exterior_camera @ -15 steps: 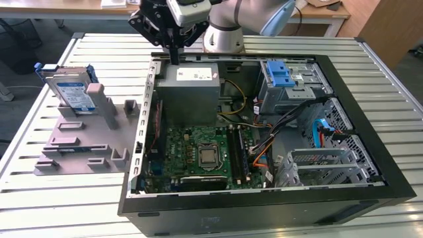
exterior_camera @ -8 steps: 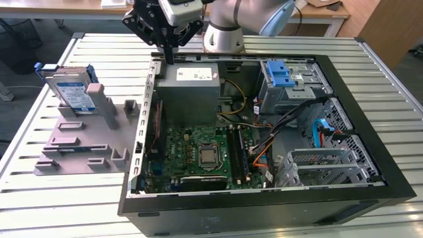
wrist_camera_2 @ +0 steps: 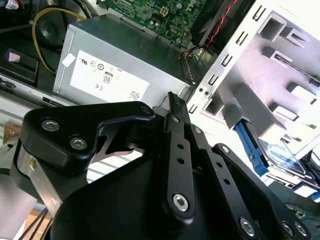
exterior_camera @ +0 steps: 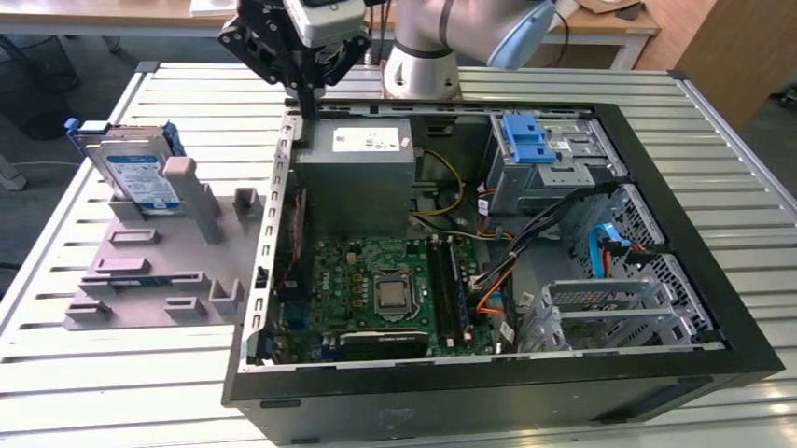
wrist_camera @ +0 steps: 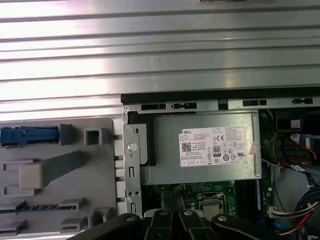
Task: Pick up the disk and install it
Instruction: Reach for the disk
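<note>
Ribbed metal desk (exterior_camera: 75, 373) carries an open black computer case (exterior_camera: 498, 401) and a grey plastic holder stand (exterior_camera: 149, 280). In this stand the flat rectangular silver metal disk (exterior_camera: 140, 173), with white-and-blue label and blue plastic frame, stands upright on its edge. It looks stiff, rather heavy and sensitive to shocks, so the narrow blue-framed sides seem best for holding. The black jaws are closed on nothing, above the case's corner, well apart from the disk.
</note>
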`<state>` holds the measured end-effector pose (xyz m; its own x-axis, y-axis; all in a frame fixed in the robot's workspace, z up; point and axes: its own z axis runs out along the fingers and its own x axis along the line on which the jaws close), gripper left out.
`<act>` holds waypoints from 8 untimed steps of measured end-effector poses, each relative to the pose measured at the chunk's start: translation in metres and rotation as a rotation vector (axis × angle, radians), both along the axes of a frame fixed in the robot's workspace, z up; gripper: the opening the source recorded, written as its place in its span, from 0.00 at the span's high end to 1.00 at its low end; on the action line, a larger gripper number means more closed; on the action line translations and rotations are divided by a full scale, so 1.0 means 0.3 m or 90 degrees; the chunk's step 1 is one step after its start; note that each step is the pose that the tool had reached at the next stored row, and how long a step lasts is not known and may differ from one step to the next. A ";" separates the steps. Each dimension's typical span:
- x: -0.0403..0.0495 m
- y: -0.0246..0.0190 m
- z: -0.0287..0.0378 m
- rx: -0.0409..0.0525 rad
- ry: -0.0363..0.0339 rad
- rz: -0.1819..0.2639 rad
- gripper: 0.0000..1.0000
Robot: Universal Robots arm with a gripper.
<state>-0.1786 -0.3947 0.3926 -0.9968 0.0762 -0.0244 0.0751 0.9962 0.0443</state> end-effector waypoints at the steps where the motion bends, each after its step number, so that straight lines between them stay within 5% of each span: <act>1: -0.004 0.000 0.000 0.0000 0.0000 0.000 0.89; 8: -0.034 0.003 0.000 0.0000 0.0000 0.000 0.89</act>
